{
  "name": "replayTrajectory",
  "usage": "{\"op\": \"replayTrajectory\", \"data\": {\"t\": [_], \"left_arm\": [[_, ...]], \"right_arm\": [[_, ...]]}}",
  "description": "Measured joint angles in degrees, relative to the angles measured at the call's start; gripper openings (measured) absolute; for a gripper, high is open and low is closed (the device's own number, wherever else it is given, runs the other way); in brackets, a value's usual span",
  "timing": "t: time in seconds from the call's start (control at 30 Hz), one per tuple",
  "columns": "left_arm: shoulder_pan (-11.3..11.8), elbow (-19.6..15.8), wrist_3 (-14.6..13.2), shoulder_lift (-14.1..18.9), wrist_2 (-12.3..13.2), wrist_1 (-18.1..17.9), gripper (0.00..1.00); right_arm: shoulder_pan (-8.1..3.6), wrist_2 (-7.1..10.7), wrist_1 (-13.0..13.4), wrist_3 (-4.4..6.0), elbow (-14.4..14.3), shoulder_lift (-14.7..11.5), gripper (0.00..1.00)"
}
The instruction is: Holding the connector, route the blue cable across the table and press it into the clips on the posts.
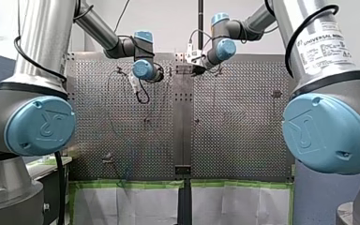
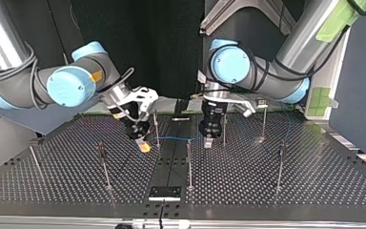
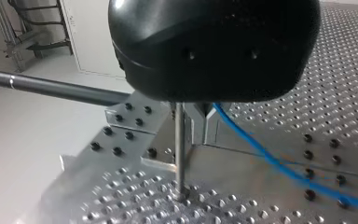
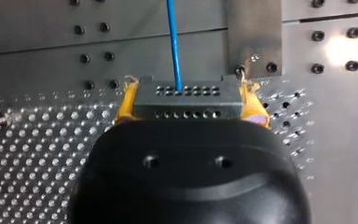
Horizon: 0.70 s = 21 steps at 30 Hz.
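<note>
Okay, right gripper (image 4: 189,95) clenched on grey connector (image 4: 189,108), blue cable (image 4: 173,42) running off it; left gripper (image 2: 208,139) over a post (image 3: 180,154), grip unreadable

Grey connector (image 4: 189,100) between yellow-padded fingers (image 4: 126,104), blue cable (image 4: 173,42) straight ahead

One connector (image 4: 188,100), one cable (image 4: 173,44), two grippers (image 2: 143,143) (image 2: 208,140)
</note>
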<state>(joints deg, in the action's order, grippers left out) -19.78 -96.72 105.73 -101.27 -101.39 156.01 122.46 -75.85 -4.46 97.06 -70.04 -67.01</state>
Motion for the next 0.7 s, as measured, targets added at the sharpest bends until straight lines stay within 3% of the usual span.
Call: {"op": "replayTrajectory", "data": {"t": [0.37, 0.53, 0.7], "left_arm": [[1.8, 1.6, 0.9, -0.6, 3.6, -1.4, 0.00], [1.6, 1.7, 0.1, -0.3, 3.3, -0.5, 0.00], [1.1, 1.6, -1.6, 0.0, 0.9, 2.1, 0.00]], "right_arm": [[-1.07, 1.48, 0.4, -0.36, 0.0, 0.4, 0.00], [-1.11, 2.57, 0.5, -0.89, 0.1, 0.4, 0.00], [-1.12, 2.86, 0.5, -1.04, 0.1, 0.4, 0.00]]}}
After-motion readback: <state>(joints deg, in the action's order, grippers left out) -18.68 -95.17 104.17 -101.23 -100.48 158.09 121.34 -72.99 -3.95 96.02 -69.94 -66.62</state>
